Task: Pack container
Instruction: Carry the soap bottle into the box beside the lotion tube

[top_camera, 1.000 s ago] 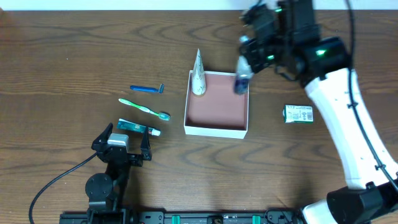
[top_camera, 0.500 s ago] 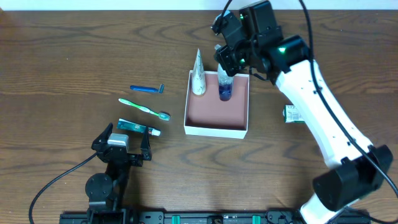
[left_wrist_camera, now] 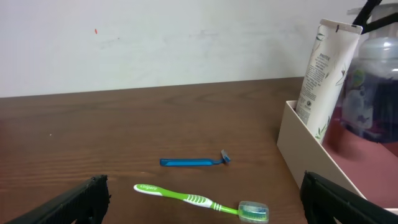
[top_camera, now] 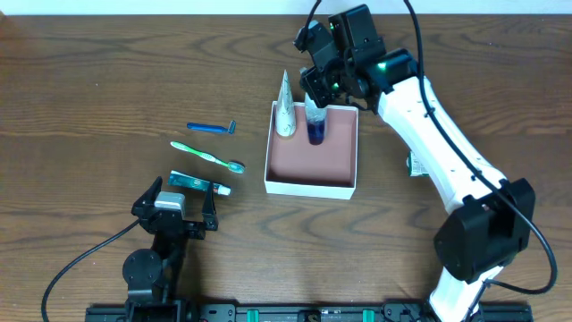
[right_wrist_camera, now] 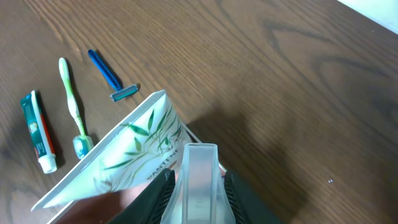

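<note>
The container [top_camera: 311,170] sits in the middle of the desk [top_camera: 89,72] in the overhead view. It is open on top, with white walls and a pinkish-brown floor. A white tube [top_camera: 285,109] with a leaf print stands upright in its upper left corner and leans on the wall.

The right gripper [top_camera: 315,93] is over the upper part of the container. Its two fingers are closed on the top of a clear bottle [top_camera: 315,125] with a blue lower part. The bottle hangs upright inside the container, just beside the tube. I cannot tell if its bottom touches the floor. In the right wrist view the dark fingers [right_wrist_camera: 157,194] press both sides of the bottle.

The left gripper [top_camera: 181,195] is at the lower left of the frame. Its fingers are spread wide and it holds nothing.

To the left of the container lie a blue razor [top_camera: 212,128], a green toothbrush [top_camera: 207,156] and a toothpaste tube [top_camera: 198,184]. A green-and-white packet [top_camera: 415,165] lies to the right, partly hidden by the white arm.
</note>
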You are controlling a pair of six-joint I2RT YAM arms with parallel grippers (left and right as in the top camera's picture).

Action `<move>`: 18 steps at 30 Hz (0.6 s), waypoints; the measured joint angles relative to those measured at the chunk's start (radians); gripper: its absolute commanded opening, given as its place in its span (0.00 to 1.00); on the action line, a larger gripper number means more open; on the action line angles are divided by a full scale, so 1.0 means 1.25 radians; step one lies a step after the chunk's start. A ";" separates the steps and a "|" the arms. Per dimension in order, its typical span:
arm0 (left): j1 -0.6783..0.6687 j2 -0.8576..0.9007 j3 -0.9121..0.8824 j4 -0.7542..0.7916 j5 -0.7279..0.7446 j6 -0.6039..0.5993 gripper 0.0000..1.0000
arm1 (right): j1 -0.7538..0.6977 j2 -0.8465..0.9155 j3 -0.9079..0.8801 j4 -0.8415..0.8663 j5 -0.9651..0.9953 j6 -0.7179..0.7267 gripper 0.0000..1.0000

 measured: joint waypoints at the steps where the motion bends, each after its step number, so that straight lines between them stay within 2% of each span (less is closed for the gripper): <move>1: 0.000 0.000 0.000 0.000 0.000 0.000 0.98 | 0.001 0.003 0.000 0.002 -0.001 0.000 0.26; 18: 0.000 0.000 0.000 0.000 0.000 0.000 0.98 | 0.003 0.059 -0.001 0.044 -0.006 0.000 0.27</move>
